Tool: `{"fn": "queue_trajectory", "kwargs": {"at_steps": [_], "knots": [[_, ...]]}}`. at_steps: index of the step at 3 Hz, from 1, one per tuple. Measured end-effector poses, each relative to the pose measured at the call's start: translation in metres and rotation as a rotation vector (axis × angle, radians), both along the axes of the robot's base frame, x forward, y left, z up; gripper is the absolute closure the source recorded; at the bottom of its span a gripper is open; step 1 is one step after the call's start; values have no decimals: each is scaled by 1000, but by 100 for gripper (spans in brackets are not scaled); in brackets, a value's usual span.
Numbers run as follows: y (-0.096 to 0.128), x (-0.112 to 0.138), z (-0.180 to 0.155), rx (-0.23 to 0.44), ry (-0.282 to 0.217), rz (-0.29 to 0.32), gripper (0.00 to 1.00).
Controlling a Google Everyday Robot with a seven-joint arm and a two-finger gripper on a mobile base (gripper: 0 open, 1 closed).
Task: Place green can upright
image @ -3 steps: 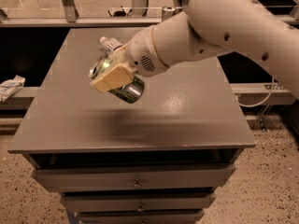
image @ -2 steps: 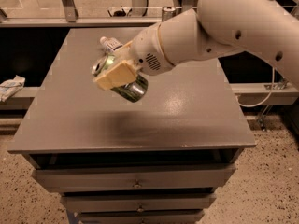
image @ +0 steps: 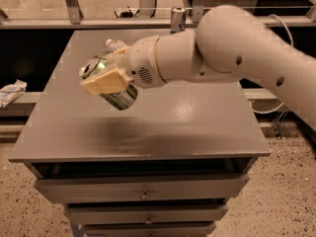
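My gripper (image: 107, 76) is shut on the green can (image: 117, 97) and holds it in the air above the left middle of the grey table top (image: 187, 122). The can is tilted, its silver top pointing up and to the left, its base down and to the right. A tan finger (image: 104, 82) lies across the can's side. The white arm (image: 222, 48) reaches in from the upper right. A dark shadow lies on the table below the can.
A clear plastic bottle (image: 114, 45) with a white cap lies behind the gripper, mostly hidden. A slim silver can (image: 177, 19) stands at the table's back edge. Drawers (image: 143, 186) sit under the top. A crumpled white thing (image: 11, 91) lies at the left.
The gripper with the can has moved slightly left and up, and the can has turned a little more towards upright.
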State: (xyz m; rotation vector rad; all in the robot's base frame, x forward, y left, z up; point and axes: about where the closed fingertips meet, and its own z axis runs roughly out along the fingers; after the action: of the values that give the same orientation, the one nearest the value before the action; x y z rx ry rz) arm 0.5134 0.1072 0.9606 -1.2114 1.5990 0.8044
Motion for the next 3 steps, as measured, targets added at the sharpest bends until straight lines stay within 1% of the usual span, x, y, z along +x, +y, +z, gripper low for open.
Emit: {"fn": "queue_trajectory", "kwargs": {"at_steps": [1,2,3], "knots": [[24,3,3,111,-28,-11,100],[41,-1,-7,243,-38,-36,100],[46,-2,-15,331,-41,-53,100]]}}
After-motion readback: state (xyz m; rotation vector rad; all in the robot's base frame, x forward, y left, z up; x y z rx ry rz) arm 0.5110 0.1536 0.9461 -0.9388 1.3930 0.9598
